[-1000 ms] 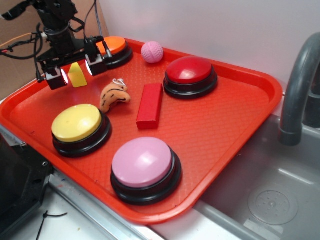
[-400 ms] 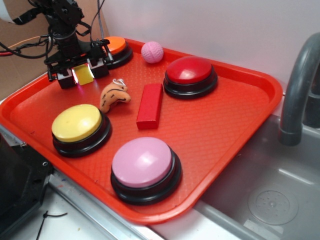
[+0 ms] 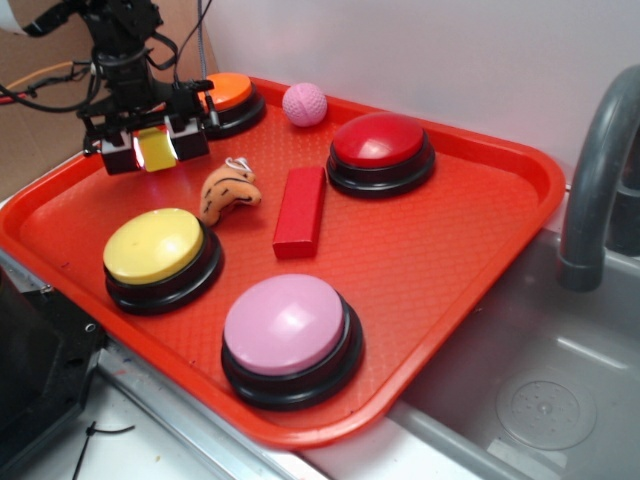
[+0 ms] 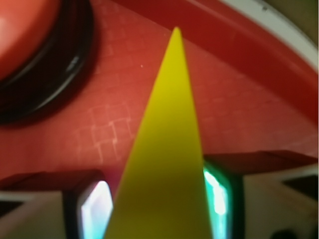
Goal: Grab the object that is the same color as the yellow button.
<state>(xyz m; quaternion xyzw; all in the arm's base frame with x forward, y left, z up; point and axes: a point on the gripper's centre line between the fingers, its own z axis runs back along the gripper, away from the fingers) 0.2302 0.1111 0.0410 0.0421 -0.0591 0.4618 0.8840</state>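
**Pyramid clamped between the pads at the tray's far left**

Pink button (image 3: 291,338) sits nearest me on the red tray (image 3: 455,250), with the yellow button (image 3: 160,256) to its left. Behind them lie the tan striped toy (image 3: 229,191) and the red block (image 3: 301,209), apart from each other. Further back stand the red button (image 3: 381,150), the pink ball (image 3: 304,104) and the orange button (image 3: 228,100), the last partly hidden by my arm.

Compared with a second ago, my end effector (image 3: 150,150) has gone from spread wide on either side of the yellow pyramid (image 3: 152,150) to closed on it. Since the frame just before this one it has also drifted slightly left and up; whether the pyramid has left the tray floor I cannot tell.

The tray holds everything, and the pyramid stays at its far left corner area, just in front of the orange button.

On my wrist camera the pyramid (image 4: 167,164) fills the middle as a tall yellow wedge, its base cut off at the bottom edge. The pads (image 4: 94,209) glow on both sides of it, blurred. The orange button (image 4: 35,55) is cropped at upper left. The sink (image 3: 560,400) and grey faucet (image 3: 595,180) to the right run out of view.
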